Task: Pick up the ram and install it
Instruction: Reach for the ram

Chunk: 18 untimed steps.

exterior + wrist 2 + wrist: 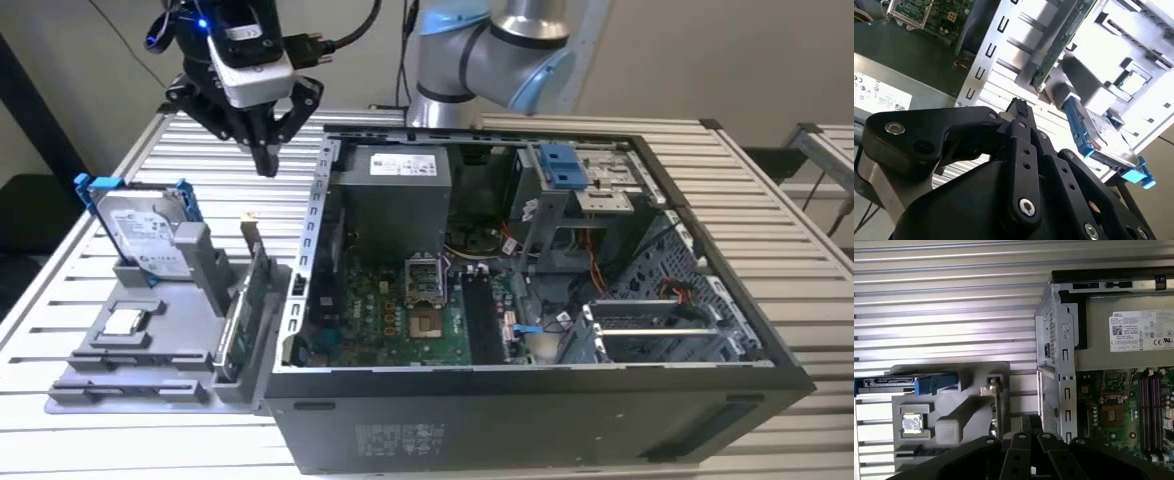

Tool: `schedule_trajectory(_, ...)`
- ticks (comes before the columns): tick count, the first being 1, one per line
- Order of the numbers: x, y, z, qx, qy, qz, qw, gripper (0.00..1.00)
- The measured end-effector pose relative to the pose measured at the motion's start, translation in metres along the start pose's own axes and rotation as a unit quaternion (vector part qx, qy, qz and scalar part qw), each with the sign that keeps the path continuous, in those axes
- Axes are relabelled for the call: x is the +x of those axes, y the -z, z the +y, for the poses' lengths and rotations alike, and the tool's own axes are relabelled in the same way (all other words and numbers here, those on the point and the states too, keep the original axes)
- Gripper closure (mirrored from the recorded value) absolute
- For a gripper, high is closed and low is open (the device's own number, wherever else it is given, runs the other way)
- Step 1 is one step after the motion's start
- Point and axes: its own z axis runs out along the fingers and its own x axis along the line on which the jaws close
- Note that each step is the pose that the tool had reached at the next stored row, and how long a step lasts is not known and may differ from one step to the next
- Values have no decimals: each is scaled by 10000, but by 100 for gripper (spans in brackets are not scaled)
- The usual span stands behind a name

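The counter was ribbed bare metal, silvery and bright with glare. The computer case had a matt, dark painted outer panel, while its side wall was raw, pale sheet steel. At the case's nine o'clock in the exterior view, the holder was smooth, matt grey plastic. The hard drive standing in it had a bright metal body and glossy blue plastic rails. The gripper was matt black, with shiny metal screw heads. The dull grey metal power supply carried a white paper label.
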Motion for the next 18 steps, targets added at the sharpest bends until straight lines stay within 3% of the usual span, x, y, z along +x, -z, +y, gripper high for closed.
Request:
schedule_trajectory(7, 256, 2, -56, 0, 0, 0, 10000, 89)
schedule_trajectory(12, 387, -2, -68, 0, 0, 0, 10000, 89)
schedule_trajectory(18, 592, -5, -85, 0, 0, 0, 10000, 89)
